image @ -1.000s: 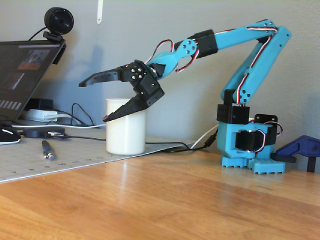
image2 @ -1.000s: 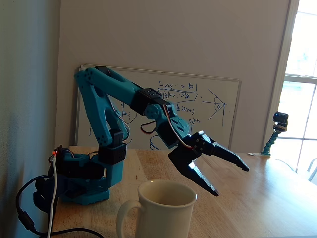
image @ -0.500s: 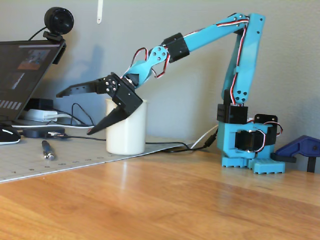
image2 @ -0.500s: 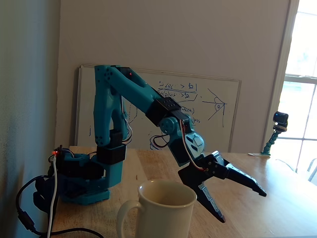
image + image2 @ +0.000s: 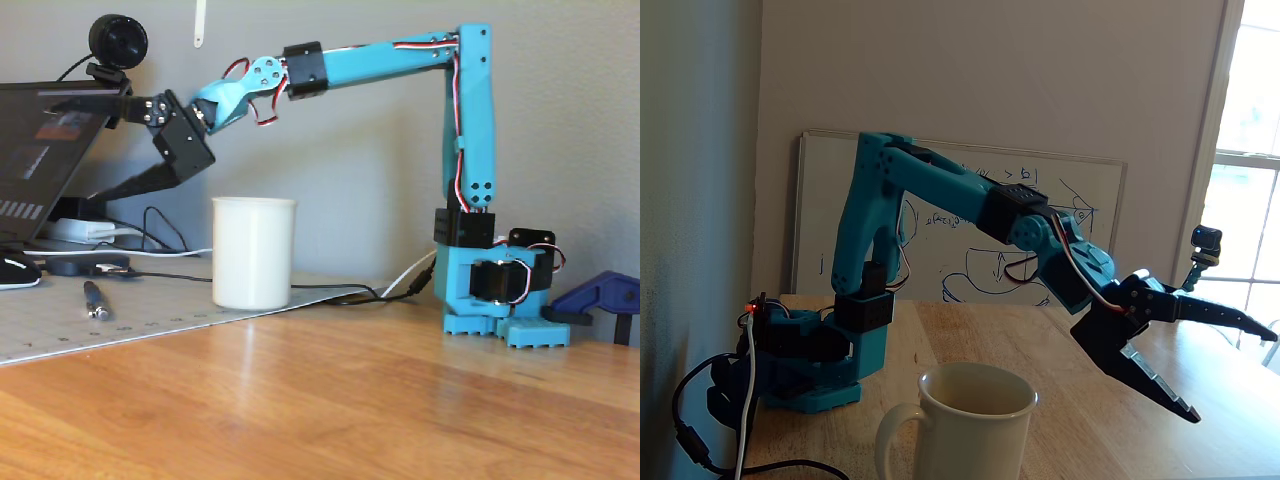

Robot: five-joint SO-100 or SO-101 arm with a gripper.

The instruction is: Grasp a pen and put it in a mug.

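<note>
In a fixed view, I see the pen (image 5: 96, 299) lying far left on the counter (image 5: 350, 390), its long axis running near to far. The fingers (image 5: 1200, 335) hang above it, spread wide and empty. The white mug (image 5: 253, 252) stands just right.

Wooden table (image 5: 350, 400) with gridded mat (image 5: 150, 320), arm base (image 5: 500, 300), cables (image 5: 340, 292).
</note>
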